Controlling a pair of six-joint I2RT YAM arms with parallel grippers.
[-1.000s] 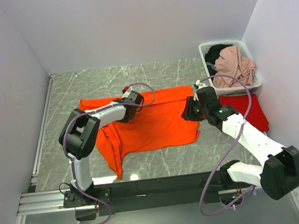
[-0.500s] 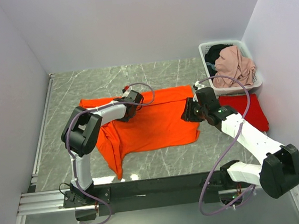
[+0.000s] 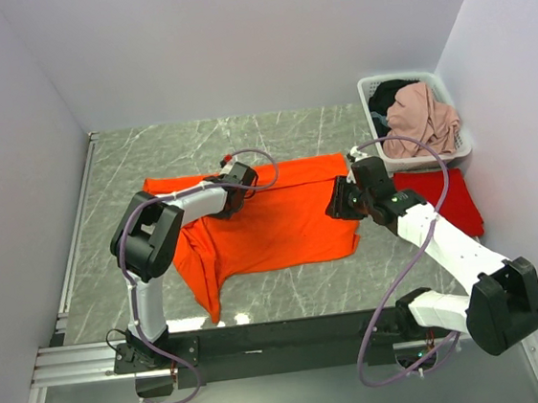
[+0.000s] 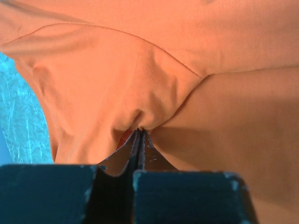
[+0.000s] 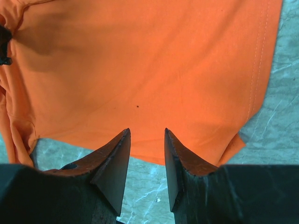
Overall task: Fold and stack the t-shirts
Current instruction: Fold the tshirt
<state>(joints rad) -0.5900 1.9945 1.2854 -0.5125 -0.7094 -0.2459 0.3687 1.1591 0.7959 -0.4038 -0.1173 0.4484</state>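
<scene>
The bright orange t-shirt (image 3: pixel 290 220) lies spread on the marble table, its left side rumpled and trailing toward the front. My left gripper (image 3: pixel 224 206) presses down on its upper left part. In the left wrist view the gripper (image 4: pixel 140 131) is shut, with a fold of the orange cloth (image 4: pixel 117 79) pinched at its tips. My right gripper (image 3: pixel 336 202) hovers at the shirt's right edge. It stands open (image 5: pixel 147 133) over the hem of the orange cloth (image 5: pixel 140 60), holding nothing. The deeper red t-shirt (image 3: pixel 445 198) lies folded at the right, partly behind the right arm.
A white laundry basket (image 3: pixel 369 88) with pink and dark clothes stands at the back right, just beyond the red t-shirt. Walls close the table in on the left, back and right. Bare marble (image 3: pixel 196 147) shows behind the orange t-shirt.
My left gripper has closed, pinching the orange cloth between its tips. Both arms have stayed almost where they were.
</scene>
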